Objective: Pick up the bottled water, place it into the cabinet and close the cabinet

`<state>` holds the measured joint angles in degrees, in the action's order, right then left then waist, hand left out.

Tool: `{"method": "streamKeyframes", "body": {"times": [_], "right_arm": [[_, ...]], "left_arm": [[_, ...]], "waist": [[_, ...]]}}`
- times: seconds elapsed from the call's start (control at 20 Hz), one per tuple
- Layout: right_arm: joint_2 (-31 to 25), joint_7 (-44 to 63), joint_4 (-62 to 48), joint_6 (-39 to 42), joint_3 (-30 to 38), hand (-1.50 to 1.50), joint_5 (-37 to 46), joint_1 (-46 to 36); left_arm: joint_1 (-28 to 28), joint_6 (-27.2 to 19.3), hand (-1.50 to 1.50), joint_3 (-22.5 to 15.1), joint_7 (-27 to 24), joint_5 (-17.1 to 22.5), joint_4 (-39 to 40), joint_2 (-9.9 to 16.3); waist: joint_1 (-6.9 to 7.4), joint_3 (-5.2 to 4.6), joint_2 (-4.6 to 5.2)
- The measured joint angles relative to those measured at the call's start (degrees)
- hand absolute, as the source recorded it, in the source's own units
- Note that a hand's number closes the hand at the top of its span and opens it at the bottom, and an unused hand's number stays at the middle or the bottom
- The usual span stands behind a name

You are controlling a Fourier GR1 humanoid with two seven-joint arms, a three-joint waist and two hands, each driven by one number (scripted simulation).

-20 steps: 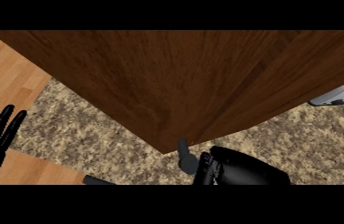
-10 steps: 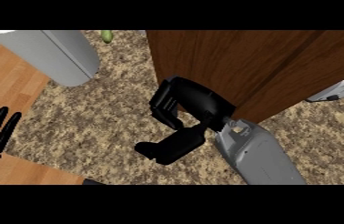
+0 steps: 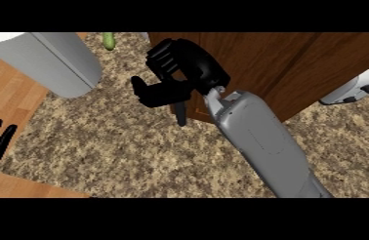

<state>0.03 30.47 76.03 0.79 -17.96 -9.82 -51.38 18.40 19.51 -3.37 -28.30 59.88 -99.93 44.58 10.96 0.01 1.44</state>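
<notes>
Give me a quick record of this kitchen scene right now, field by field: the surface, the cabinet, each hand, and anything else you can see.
surface: speckled granite counter
cabinet: dark brown wooden cabinet, upper right
right hand: black right hand against the cabinet's left edge, fingers open
left hand: black left hand, only fingertips show at left edge
bottled water: not visible
other: grey cylindrical container upper left; small green object at top

One dark wooden cabinet (image 3: 288,68) stands on one speckled stone worktop (image 3: 144,146), with one black handle (image 3: 180,113) on its door. Two black hands show: the right hand (image 3: 189,70) and, at the left edge, the left hand (image 3: 6,139). There is one grey cylindrical container (image 3: 54,61), one small green item (image 3: 109,40) and one white object (image 3: 347,91) at the right edge.
</notes>
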Motion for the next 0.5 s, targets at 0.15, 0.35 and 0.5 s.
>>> {"method": "streamKeyframes", "body": {"times": [0.15, 0.35, 0.5], "right_arm": [[0.0, -1.3, -2.4, -2.6, -0.7, -1.5, -1.4, -1.4], [0.0, -2.1, -4.3, -6.2, -1.5, -1.5, -4.2, -2.5], [0.0, -2.8, -5.0, -8.6, -2.5, -1.5, -6.2, -3.0]], "left_arm": [[0.3, 0.1, -1.5, 0.4, -0.2, 0.1, 0.1, -0.2], [0.9, 0.5, -1.5, 0.9, -0.4, 0.3, 0.1, -0.2], [1.4, 1.1, -1.5, 0.9, -0.5, 0.3, 0.3, -0.3]], "waist": [[-0.59, 0.02, -0.32], [-0.83, -0.14, -0.67], [-1.04, -0.19, -0.84]]}}
